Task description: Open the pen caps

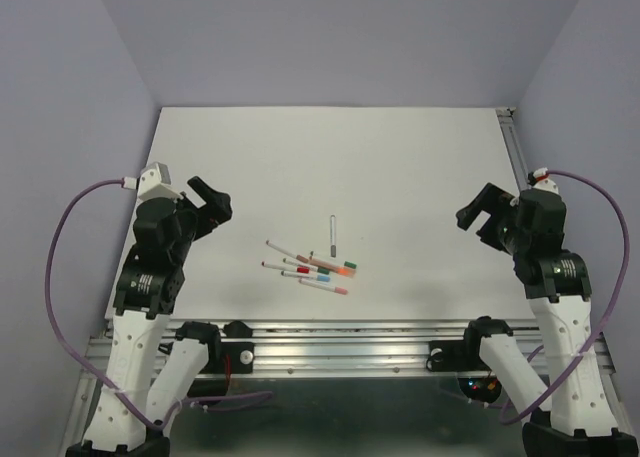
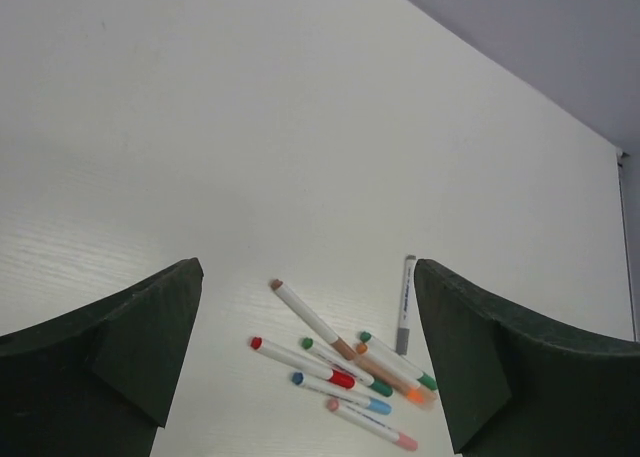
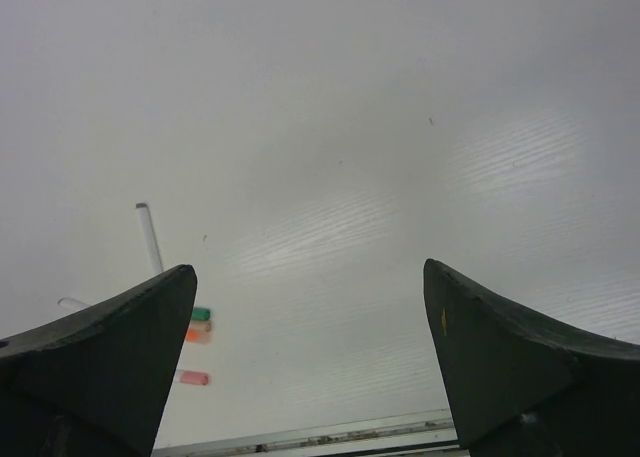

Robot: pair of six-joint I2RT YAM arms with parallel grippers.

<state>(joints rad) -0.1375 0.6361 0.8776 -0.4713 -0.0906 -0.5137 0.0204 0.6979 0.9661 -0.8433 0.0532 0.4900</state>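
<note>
Nothing is in hand yet. The left fingers [image 2: 130,347] are spread wide with nothing between them; the right fingers [image 3: 110,347] are spread just as wide and just as bare. Each arm hangs over its own side of the counter [image 1: 400,157], well apart from the pens; I take that for a ready pose that leaves the pile in plain sight.

The pen caps [image 1: 347,273] are all seated on their barrels [image 2: 290,358], so by my reckoning none of the job is done. They lie in a loose pile toward the near edge, between the two arms, where either could plausibly reach. The capped ends point mostly to the right: the red cap [image 2: 341,379], the blue cap [image 2: 378,406] and the pink cap [image 2: 405,442] lie a little apart from one another; the orange cap [image 2: 418,397] is crowded against a green one. A grey-capped pen [image 2: 404,307] lies alone just beyond the pile.

The left wrist view frames the pile squarely between its fingers, so I would guess that arm is lined up to go first. Pulling a cap wants one hold on the barrel and another on the cap, which may be why both sets stand released. The crowded orange and green look the awkward ones; the lone grey pen or the outermost pink one look easier to lift cleanly.
</note>
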